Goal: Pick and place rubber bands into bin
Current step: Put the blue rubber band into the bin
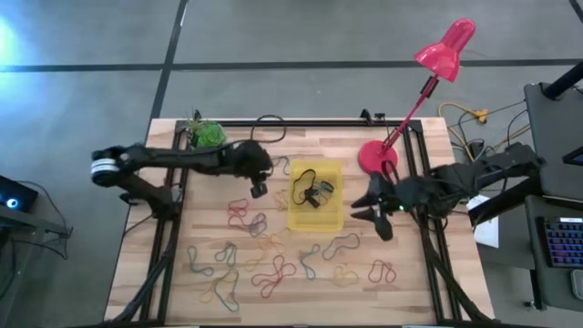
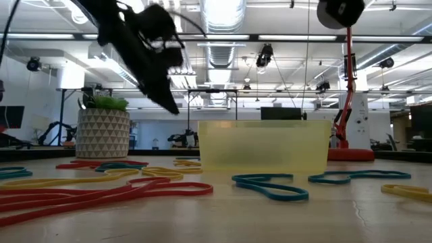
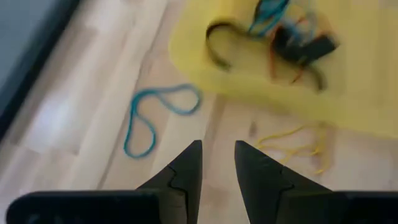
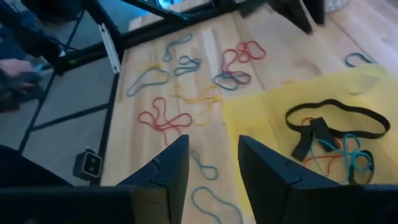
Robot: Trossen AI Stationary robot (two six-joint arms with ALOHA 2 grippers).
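We judge a fresh pick is due: our left claw hovers empty, slightly parted, beside the yellow bin; the right claw waits released; next, reach rubber bands strewn on the table.

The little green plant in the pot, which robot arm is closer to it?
Left. The left tool hangs a short way from the plant, between it and the yellow tray. The right tool is far across, beyond the tray.
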